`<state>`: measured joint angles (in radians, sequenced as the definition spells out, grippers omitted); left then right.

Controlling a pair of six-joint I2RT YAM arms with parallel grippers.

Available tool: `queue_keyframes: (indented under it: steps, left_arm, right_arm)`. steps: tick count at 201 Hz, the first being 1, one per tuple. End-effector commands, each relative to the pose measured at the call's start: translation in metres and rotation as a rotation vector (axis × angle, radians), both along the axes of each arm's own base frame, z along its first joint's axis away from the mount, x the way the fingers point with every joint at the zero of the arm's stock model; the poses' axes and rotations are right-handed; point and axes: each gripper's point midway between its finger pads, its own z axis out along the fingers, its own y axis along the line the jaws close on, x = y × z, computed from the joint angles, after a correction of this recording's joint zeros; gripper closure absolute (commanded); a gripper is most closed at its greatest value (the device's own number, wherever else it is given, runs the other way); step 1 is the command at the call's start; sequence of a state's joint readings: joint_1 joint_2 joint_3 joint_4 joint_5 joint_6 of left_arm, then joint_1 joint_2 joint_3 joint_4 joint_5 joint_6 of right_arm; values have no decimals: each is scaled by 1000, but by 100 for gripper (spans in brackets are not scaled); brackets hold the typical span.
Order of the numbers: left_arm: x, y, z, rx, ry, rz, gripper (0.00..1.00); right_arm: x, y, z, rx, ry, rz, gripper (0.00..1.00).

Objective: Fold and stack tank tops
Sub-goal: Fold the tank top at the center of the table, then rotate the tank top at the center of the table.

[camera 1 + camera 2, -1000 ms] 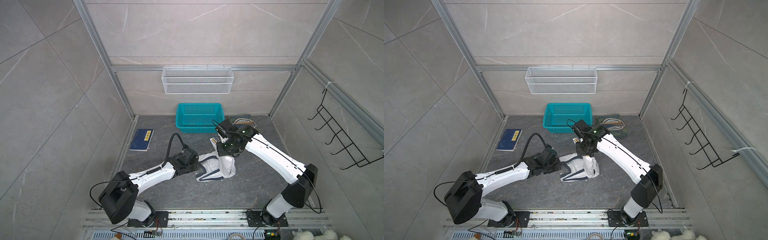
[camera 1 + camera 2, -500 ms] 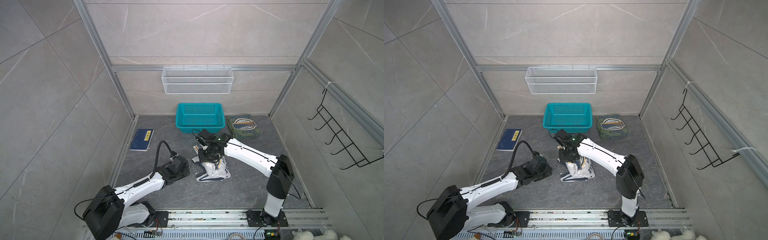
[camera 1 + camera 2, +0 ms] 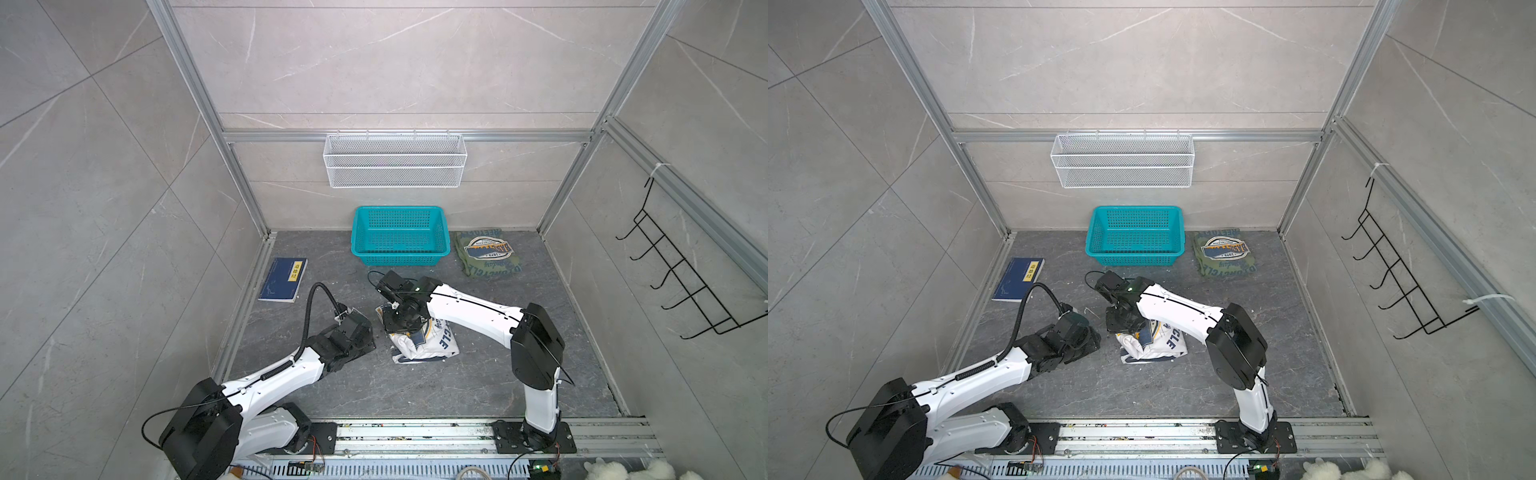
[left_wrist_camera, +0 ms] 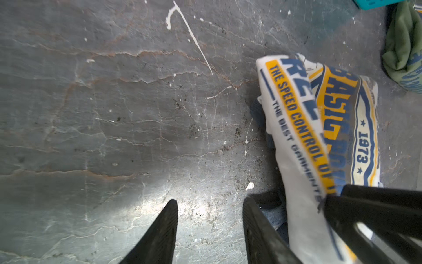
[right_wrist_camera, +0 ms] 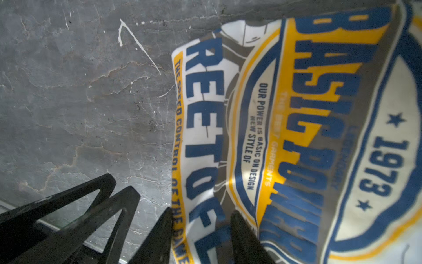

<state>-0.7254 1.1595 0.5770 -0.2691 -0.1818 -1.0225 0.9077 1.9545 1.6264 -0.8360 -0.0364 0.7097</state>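
As the right gripper [image 5: 201, 211] straddles the folded white tank top [image 3: 422, 345], jaws parted, the left gripper [image 4: 210, 201] gapes empty alongside. Stacking next likely needs a firm pinch.

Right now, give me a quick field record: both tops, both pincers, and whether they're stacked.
white top: roughly folded bundle, mid-scene
green top: folded flat beside basket, apart from white top
stacked: no
left pincer: open, empty, over bare floor beside white top
right pincer: open, white top's edge between its fingers
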Motion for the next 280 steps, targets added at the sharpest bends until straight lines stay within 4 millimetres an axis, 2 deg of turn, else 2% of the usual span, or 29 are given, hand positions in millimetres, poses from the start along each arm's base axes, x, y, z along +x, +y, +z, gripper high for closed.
queue_keyframes:
  steps: [1, 22, 43, 72, 87, 115, 132, 150, 168, 186, 199, 213, 234, 257, 280]
  left_arm:
    - [7, 4, 16, -6, -32, 17, 47]
    - [14, -14, 33, -45, -45, -39, 43]
    - [19, -37, 45, -66, -34, -101, 35]
    - [25, -55, 27, -66, 41, -122, 38]
    - [22, -65, 17, -72, 75, -142, 41]
    - [1, -87, 5, -66, 115, -214, 58]
    - [-18, -89, -5, -27, 146, -226, 69]
    - [-38, -84, -29, -4, 203, -216, 79]
    - [-53, -76, -50, 24, 253, -210, 82]
    - [-61, -75, -55, 37, 264, -226, 80]
    - [-65, -86, -48, 27, 243, -279, 74]
    - [-70, -93, -38, 42, 228, -335, 59]
    - [-66, -88, -15, 73, 170, -359, 43]
    - [-41, -64, 30, 165, 32, -336, 35]
    - [-1, -58, 61, 115, -24, -344, 33]
  right_arm:
    - [1, -25, 49, 4, -118, -1, 48]
    - [2, -62, 62, -14, -173, -28, 45]
    - [-5, -89, 56, -42, -176, -61, 43]
    - [-16, -111, 37, -53, -179, -117, 41]
    - [-18, -113, 22, -34, -158, -124, 42]
    - [-24, -112, -6, -40, -109, -118, 44]
    - [-29, -126, -24, -102, -89, -154, 46]
    - [-31, -145, -41, -168, -81, -187, 47]
    - [-31, -153, -58, -170, -54, -195, 50]
    - [-28, -156, -62, -158, -55, -186, 51]
    - [-22, -162, -57, -177, -84, -185, 50]
    - [-14, -167, -51, -173, -102, -169, 49]
    - [-6, -175, -37, -168, -125, -165, 47]
    - [-9, -181, -11, -147, -164, -188, 43]
    - [-23, -178, 1, -19, -152, -275, 37]
